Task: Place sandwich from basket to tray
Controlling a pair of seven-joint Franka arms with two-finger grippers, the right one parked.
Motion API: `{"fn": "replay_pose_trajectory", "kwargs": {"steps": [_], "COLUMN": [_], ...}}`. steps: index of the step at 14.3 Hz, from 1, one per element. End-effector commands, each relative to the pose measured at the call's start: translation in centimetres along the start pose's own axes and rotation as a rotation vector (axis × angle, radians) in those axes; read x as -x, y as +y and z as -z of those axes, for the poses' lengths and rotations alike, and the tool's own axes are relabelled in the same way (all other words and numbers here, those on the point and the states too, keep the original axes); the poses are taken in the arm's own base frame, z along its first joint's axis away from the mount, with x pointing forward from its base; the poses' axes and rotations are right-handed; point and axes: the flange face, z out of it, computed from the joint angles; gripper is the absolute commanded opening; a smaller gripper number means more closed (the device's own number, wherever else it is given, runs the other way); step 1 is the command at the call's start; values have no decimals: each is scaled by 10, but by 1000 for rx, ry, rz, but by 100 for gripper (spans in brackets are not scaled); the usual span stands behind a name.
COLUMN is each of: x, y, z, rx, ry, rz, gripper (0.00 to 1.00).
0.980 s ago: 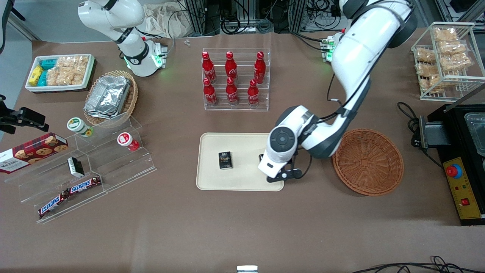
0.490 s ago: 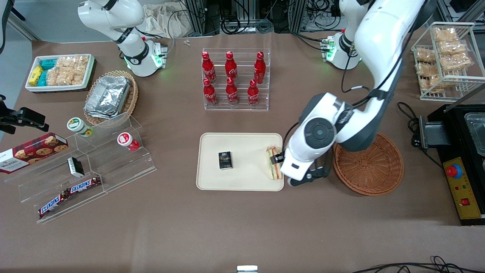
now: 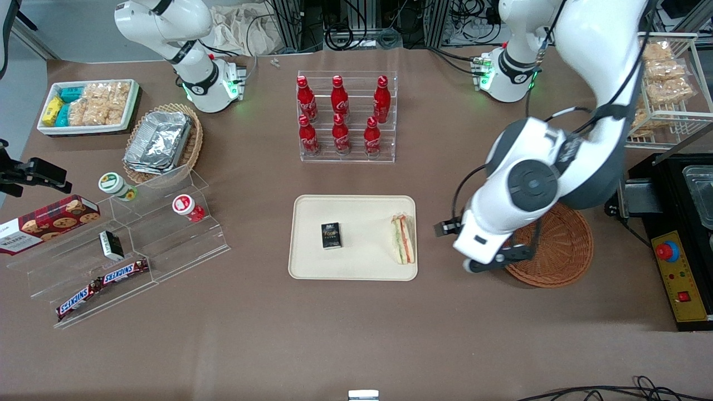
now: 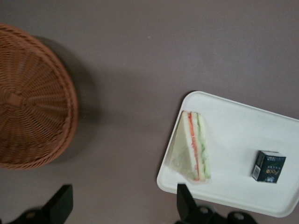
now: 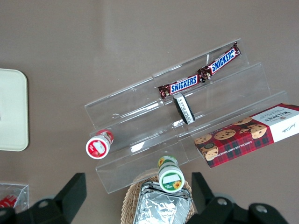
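Note:
The sandwich (image 3: 402, 238) (image 4: 191, 154), a pale wedge with green and red layers, lies on the cream tray (image 3: 356, 262) (image 4: 233, 135), at the tray's end nearest the reddish-brown basket (image 3: 562, 250) (image 4: 28, 121). The basket holds nothing that I can see. My gripper (image 3: 473, 245) (image 4: 122, 205) hangs open above the bare table between tray and basket, apart from the sandwich. Nothing is between its fingers (image 4: 184, 201). The arm covers part of the basket in the front view.
A small dark box (image 3: 331, 235) (image 4: 268, 166) lies on the tray. A rack of red bottles (image 3: 346, 117) stands farther from the front camera than the tray. A black machine (image 3: 677, 239) sits beside the basket. A clear stepped shelf (image 3: 128, 245) stands toward the parked arm's end.
My gripper was over the tray a second ago; it has let go of the sandwich, left it on the tray and drawn back open toward the basket.

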Motion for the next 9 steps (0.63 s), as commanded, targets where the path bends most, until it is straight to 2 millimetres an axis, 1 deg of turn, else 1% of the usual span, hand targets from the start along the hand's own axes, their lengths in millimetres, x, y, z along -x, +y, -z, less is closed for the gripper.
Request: {"fn": "replay_pose_trajectory", "kwargs": {"steps": [1, 2, 3, 4, 5, 6, 8, 9], "x": [-10, -9, -7, 0, 8, 10, 13, 12], "y": [-57, -82, -113, -132, -147, -167, -186, -190], "z": [41, 43, 49, 52, 54, 54, 57, 62], "rx": [-16, -2, 17, 16, 9, -8, -27, -35], "ry": [24, -5, -10, 4, 15, 12, -21, -36], "rz": [-71, -125, -145, -189, -230, -261, -331, -347], "gripper": [100, 100, 100, 100, 100, 100, 100, 100]}}
